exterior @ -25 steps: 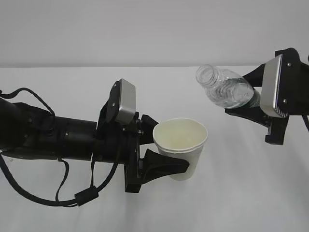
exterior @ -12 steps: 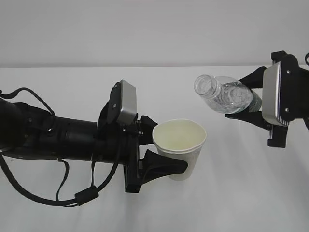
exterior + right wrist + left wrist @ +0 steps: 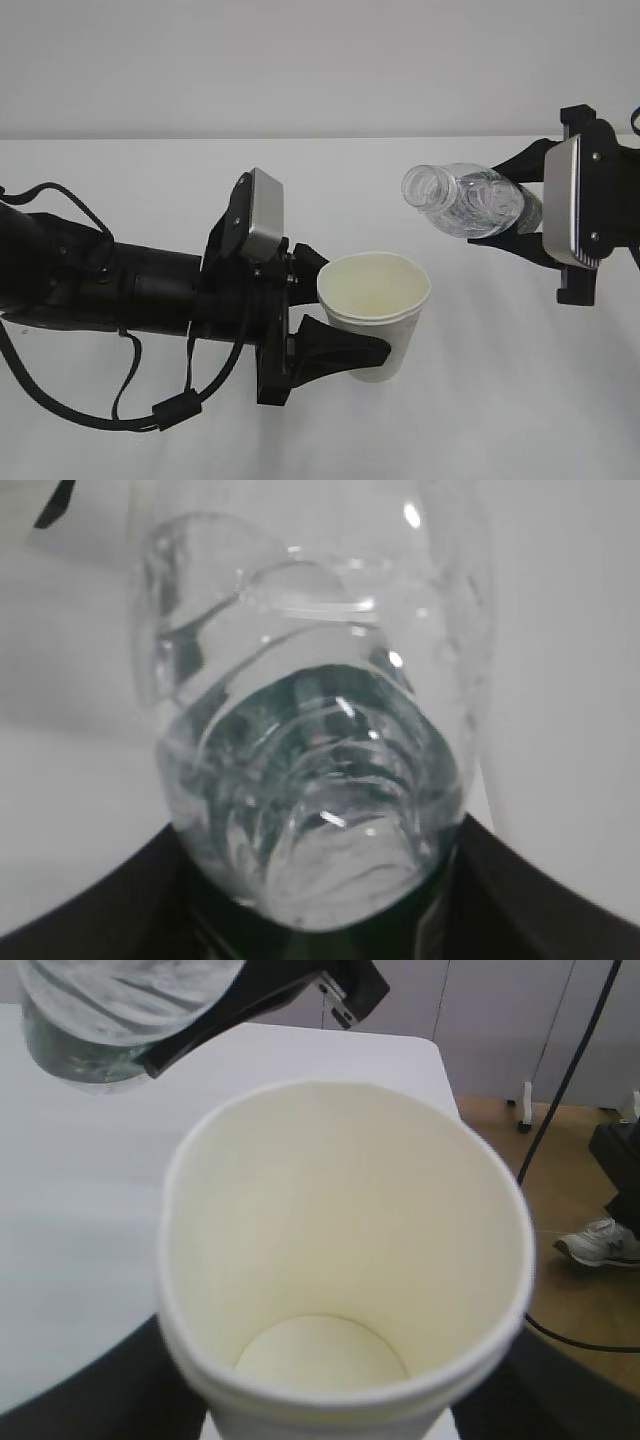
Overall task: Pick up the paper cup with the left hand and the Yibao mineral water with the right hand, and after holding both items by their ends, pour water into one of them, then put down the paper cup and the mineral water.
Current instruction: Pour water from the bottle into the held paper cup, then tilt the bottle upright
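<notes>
The white paper cup (image 3: 374,310) is held upright above the table, my left gripper (image 3: 325,310) shut on its lower side. In the left wrist view the paper cup (image 3: 340,1260) fills the frame and its cream inside looks dry. My right gripper (image 3: 520,215) is shut on the Yibao mineral water (image 3: 470,200), a clear ribbed bottle lying almost level, its capless mouth pointing left, above and to the right of the cup's rim. The bottle (image 3: 310,770) with water inside fills the right wrist view between dark fingers (image 3: 110,920). In the left wrist view the bottle (image 3: 120,1010) shows at the top left.
A white table (image 3: 520,400) lies under both arms, with a pale wall behind. The left wrist view shows the table's far edge, a wooden floor (image 3: 570,1170), a black cable (image 3: 570,1050) and a shoe (image 3: 600,1245) beyond it.
The bottle has tipped flatter and its mouth has moved slightly down and left. The cup and left arm have shifted slightly down. Both grips are unchanged.
</notes>
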Motion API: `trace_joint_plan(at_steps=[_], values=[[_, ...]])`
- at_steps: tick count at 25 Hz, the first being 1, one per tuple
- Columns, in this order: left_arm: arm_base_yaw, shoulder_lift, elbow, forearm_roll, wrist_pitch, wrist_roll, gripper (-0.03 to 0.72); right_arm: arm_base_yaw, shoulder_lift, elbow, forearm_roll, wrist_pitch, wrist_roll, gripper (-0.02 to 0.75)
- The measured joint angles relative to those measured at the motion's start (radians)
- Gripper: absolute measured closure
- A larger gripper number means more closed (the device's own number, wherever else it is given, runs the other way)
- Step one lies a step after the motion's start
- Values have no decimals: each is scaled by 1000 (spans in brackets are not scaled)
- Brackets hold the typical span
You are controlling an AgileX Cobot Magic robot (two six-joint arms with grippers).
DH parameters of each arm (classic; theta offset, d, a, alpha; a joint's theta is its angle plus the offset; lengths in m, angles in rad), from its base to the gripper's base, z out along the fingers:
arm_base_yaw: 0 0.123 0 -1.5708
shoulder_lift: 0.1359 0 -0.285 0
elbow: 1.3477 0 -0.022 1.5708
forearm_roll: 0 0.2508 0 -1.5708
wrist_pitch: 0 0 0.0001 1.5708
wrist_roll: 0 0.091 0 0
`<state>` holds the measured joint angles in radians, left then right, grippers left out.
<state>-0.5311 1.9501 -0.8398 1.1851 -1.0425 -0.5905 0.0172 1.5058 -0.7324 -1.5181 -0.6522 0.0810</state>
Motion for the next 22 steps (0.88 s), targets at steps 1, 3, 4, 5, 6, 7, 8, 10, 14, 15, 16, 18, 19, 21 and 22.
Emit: trace_joint_plan(at_steps=[1, 3, 4, 5, 6, 7, 8, 10, 14, 15, 16, 18, 19, 21, 22], values=[[-2, 0, 0, 2, 0, 0, 214, 0, 0, 0, 0, 0, -1, 302], [-8, 0, 0, 9, 0, -2, 214, 0, 0, 0, 0, 0, -2, 302], [-10, 0, 0, 14, 0, -2, 214, 0, 0, 0, 0, 0, -7, 302], [-13, 0, 0, 18, 0, -3, 214, 0, 0, 0, 0, 0, -12, 302], [-17, 0, 0, 18, 0, -5, 214, 0, 0, 0, 0, 2, -19, 302], [-22, 0, 0, 20, 0, -5, 214, 0, 0, 0, 0, 2, -21, 302], [-22, 0, -3, 24, 0, -5, 214, 0, 0, 0, 0, 2, -22, 302], [-26, 0, -12, 33, 0, -7, 214, 0, 0, 0, 0, 2, -28, 302], [-28, 0, -35, 37, -2, -22, 214, 0, 0, 0, 0, 2, -43, 302], [-28, 0, -37, 37, -2, -23, 214, 0, 0, 0, 0, 2, -45, 302], [-28, 0, -37, 40, -2, -23, 214, 0, 0, 0, 0, 2, -44, 302], [-28, 0, -37, 44, -2, -25, 214, 0, 0, 0, 0, 2, -45, 302], [-28, 0, -37, 46, -2, -25, 214, 0, 0, 0, 0, 2, -45, 302], [-28, 0, -41, 55, 4, -25, 214, 0, 0, 0, 0, 4, -51, 302], [-28, 0, -46, 61, 12, -25, 214, 0, 0, 0, 0, 4, -52, 302]])
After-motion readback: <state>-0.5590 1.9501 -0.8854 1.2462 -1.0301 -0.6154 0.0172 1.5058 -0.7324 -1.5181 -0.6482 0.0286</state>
